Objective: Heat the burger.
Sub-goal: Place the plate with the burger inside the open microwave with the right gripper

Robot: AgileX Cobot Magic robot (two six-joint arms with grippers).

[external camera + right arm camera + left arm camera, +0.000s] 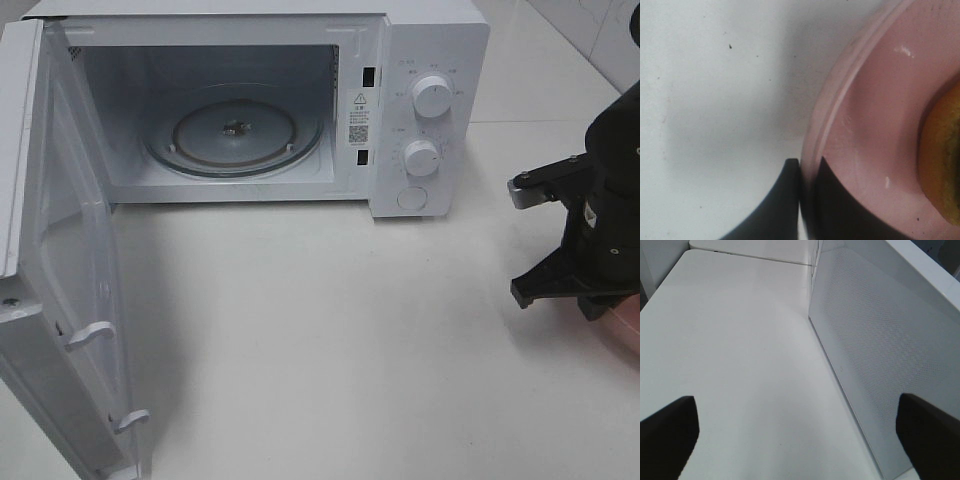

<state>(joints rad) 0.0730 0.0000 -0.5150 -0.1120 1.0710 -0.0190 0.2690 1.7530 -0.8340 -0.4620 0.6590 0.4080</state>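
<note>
- Your right hand (807, 172) is clenched on the rim of the pink plate (875, 115): one dark finger (785, 200) sits outside the rim and the other on the plate's inner side, with the rim pinched between them.
- The burger (942, 160) lies on that plate. In the right wrist view you see only a golden-orange curve of bun at the frame's edge, away from the pinched part of the rim.
- In the high view the right arm stands at the far right of the table (330, 330), well apart from the microwave (430, 40), and a sliver of pink shows beneath it at the frame's edge.
- The microwave's door (60, 250) is swung wide to the left, and the glass turntable (235, 130) inside is bare.
- On the front panel you have two round knobs, the upper (432, 97) above the lower (422, 157), and a round button (412, 198) below them.
- Your left hand (795, 435) is released, its two dark fingertips (670, 435) spread wide with only table between them. It is low over the table just beside the door's perforated panel, holding nothing.
</note>
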